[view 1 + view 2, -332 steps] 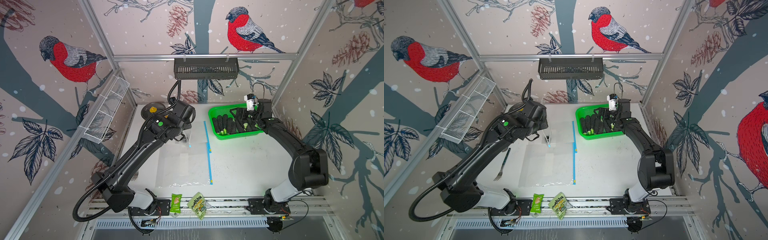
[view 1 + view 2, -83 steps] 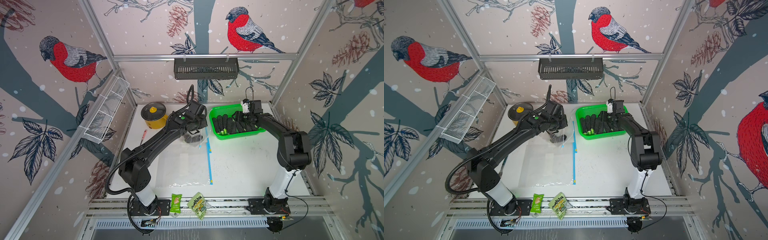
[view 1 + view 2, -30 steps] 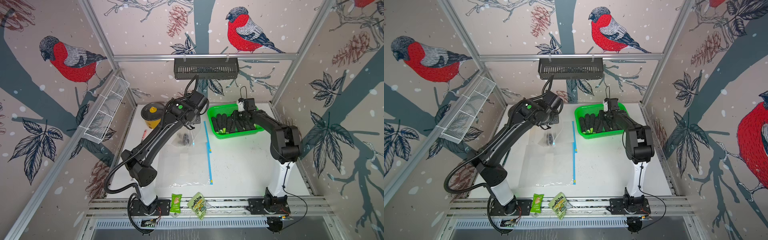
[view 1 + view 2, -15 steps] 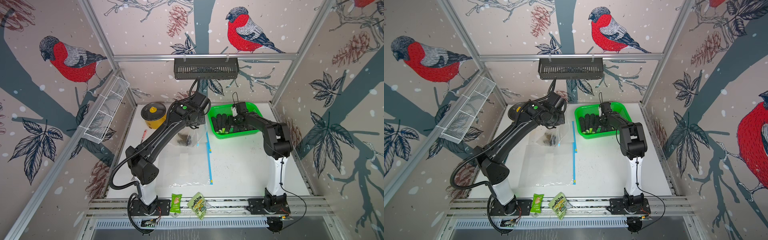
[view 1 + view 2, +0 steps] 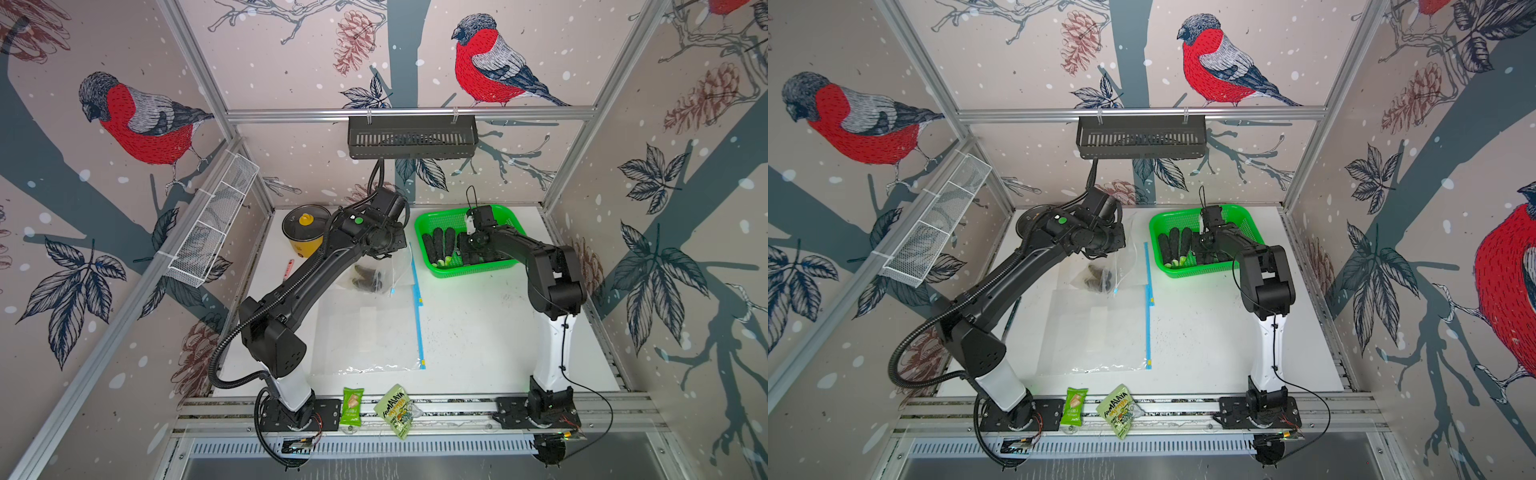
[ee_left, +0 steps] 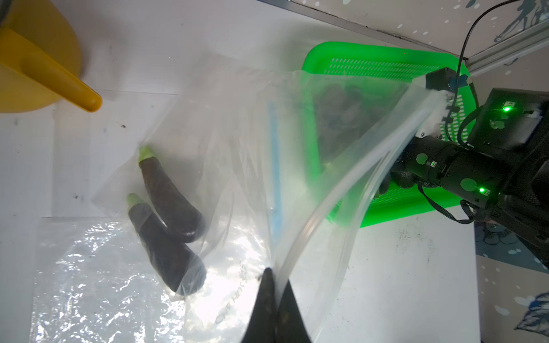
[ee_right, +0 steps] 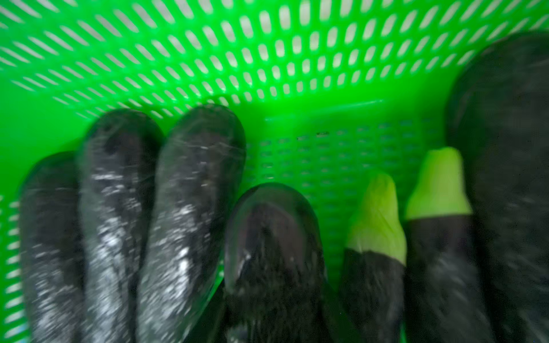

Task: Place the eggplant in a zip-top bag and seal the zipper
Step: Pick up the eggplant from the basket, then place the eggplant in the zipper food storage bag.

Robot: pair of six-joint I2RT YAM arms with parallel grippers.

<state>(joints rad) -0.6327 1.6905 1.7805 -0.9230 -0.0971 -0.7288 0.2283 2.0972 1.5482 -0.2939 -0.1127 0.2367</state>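
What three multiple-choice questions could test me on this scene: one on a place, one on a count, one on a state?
1. Where do the spare eggplants lie?
A) in the green basket
B) in a yellow pot
C) on a wall shelf

2. How many eggplants sit in the lifted bag?
A) none
B) two
C) five

3. What is the left hand doing?
A) hanging open and empty
B) pinching the bag's edge
C) reaching into the basket

Answers:
1 A: both top views show dark eggplants side by side inside the basket.
2 B: the left wrist view shows two through the clear plastic.
3 B: it is shut on the bag's rim, holding it up.
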